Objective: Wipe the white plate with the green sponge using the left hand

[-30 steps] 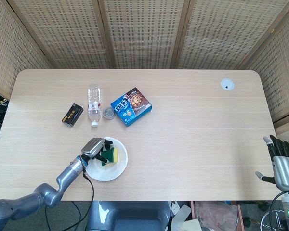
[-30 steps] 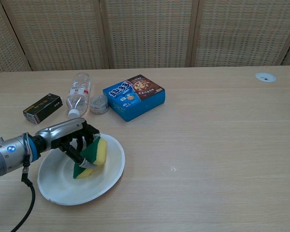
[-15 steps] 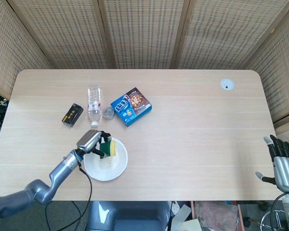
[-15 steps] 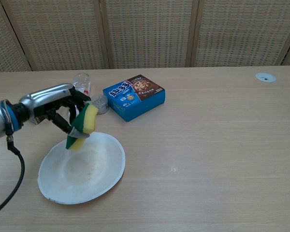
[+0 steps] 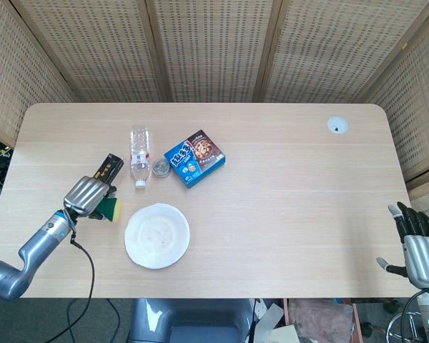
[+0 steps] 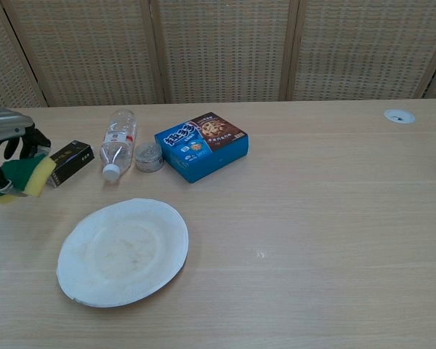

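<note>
The white plate (image 5: 157,236) (image 6: 123,251) lies bare on the table near the front left. My left hand (image 5: 88,196) (image 6: 7,145) is left of the plate, off its rim, and grips the green and yellow sponge (image 5: 111,209) (image 6: 22,178) above the table. In the chest view the hand's fingers and part of its back show at the left border. My right hand (image 5: 415,246) hangs past the table's right front corner with its fingers spread and nothing in them.
Behind the plate stand a black box (image 5: 108,170) (image 6: 64,163), a lying water bottle (image 5: 139,156) (image 6: 117,139), a small round tin (image 5: 160,168) (image 6: 148,156) and a blue cookie box (image 5: 194,158) (image 6: 201,145). A white grommet (image 5: 337,126) sits at the far right.
My left hand has lifted the sponge off the plate and carried it left, past the plate's rim, toward the black box. The plate now lies bare. The right hand has barely shifted.
</note>
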Robot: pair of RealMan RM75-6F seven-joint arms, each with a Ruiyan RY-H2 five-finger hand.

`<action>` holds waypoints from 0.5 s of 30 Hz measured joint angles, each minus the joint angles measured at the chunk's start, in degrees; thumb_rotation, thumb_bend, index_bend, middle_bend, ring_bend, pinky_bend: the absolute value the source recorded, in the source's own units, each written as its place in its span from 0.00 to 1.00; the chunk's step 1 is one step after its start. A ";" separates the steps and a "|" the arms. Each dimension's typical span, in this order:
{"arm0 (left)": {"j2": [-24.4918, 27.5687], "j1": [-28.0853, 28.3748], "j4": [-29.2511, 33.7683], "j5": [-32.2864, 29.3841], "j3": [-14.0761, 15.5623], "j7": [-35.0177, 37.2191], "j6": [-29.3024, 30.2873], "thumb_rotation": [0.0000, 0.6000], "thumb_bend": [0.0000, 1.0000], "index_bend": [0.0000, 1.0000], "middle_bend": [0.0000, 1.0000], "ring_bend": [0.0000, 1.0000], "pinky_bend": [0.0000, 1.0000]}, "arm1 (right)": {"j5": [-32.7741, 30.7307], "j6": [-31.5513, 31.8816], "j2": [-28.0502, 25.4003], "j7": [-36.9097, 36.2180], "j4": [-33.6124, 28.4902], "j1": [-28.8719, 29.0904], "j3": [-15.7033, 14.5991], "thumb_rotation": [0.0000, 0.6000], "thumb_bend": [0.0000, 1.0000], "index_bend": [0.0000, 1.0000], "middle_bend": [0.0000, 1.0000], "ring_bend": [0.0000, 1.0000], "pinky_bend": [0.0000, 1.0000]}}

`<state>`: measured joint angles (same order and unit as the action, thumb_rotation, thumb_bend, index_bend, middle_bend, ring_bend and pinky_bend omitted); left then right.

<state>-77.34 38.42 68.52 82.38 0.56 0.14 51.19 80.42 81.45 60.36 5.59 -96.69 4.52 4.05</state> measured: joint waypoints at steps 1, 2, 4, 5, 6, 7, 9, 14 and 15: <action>-0.37 -0.46 -1.21 -0.09 0.34 -0.39 0.12 1.00 0.20 0.62 0.56 0.48 0.48 | 0.06 0.02 -0.03 -0.05 -0.04 -0.01 -0.02 1.00 0.00 0.00 0.00 0.00 0.00; -1.04 -1.03 -2.98 -0.19 0.77 -0.54 0.22 1.00 0.20 0.62 0.55 0.48 0.48 | 0.11 0.02 -0.04 -0.06 -0.07 -0.01 -0.03 1.00 0.00 0.00 0.00 0.00 0.00; -2.34 -1.82 -5.78 -0.26 1.41 -0.46 0.26 1.00 0.20 0.61 0.53 0.47 0.46 | 0.28 0.02 -0.07 -0.07 -0.15 -0.01 -0.09 1.00 0.00 0.00 0.00 0.00 0.00; -3.37 -2.29 -7.64 -0.28 1.83 -0.35 0.20 1.00 0.20 0.60 0.52 0.46 0.45 | 0.41 0.03 -0.09 -0.08 -0.20 -0.01 -0.13 1.00 0.00 0.00 0.00 0.00 0.00; -4.24 -2.63 -9.03 -0.27 2.11 -0.22 0.15 1.00 0.20 0.55 0.48 0.44 0.43 | 0.56 0.05 -0.11 -0.11 -0.25 -0.01 -0.17 1.00 0.00 0.00 0.00 0.00 0.00; -5.14 -2.95 -10.41 -0.24 2.38 -0.05 0.10 1.00 0.20 0.45 0.42 0.40 0.39 | 0.76 0.10 -0.14 -0.15 -0.31 -0.01 -0.22 1.00 0.00 0.00 0.00 0.00 0.00; -7.29 -3.60 -13.54 -0.12 2.96 0.49 -0.19 1.00 0.20 0.22 0.28 0.30 0.33 | 0.91 0.23 -0.19 -0.15 -0.39 -0.04 -0.26 1.00 0.00 0.00 0.00 0.00 0.00; -10.87 -4.86 -18.53 0.61 3.96 2.35 -0.92 1.00 0.13 0.00 0.01 0.04 0.20 | 0.79 0.29 -0.42 -0.34 -0.55 -0.14 -0.21 1.00 0.00 0.00 0.00 0.00 0.00; -10.89 -4.95 -18.51 0.62 3.98 2.49 -1.03 1.00 0.11 0.00 0.00 0.01 0.18 | 0.81 0.32 -0.48 -0.38 -0.60 -0.16 -0.22 1.00 0.00 0.00 0.00 0.00 0.00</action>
<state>-88.23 33.47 50.01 83.00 4.54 2.63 50.16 81.23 81.77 59.88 5.21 -97.29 4.36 3.83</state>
